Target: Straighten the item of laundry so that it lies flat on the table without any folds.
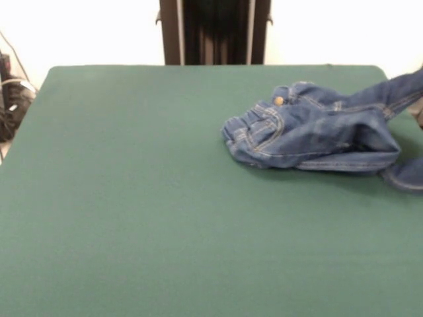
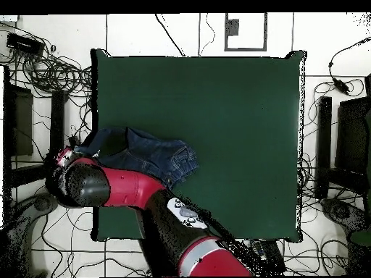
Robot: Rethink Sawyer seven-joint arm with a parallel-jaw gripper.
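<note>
The jeans [image 1: 310,132] lie crumpled on the green table [image 1: 132,198] at its far right in the front view, waistband and brass button toward the middle. One leg stretches up and off the right picture edge, and another part lies at the lower right. In the overhead view the jeans [image 2: 152,156] sit at the left side of the table [image 2: 232,130]. The red and black arm [image 2: 123,188] reaches across them to the table's left edge. My gripper [image 2: 67,153] is at the end of the stretched leg, and its state is hidden. The front view does not show the gripper.
The robot's pedestal [image 1: 215,32] stands behind the table's far edge. Cables [image 2: 58,72] and dark equipment [image 2: 351,137] lie on the floor around the table. More cables [image 1: 10,99] show at the left of the front view.
</note>
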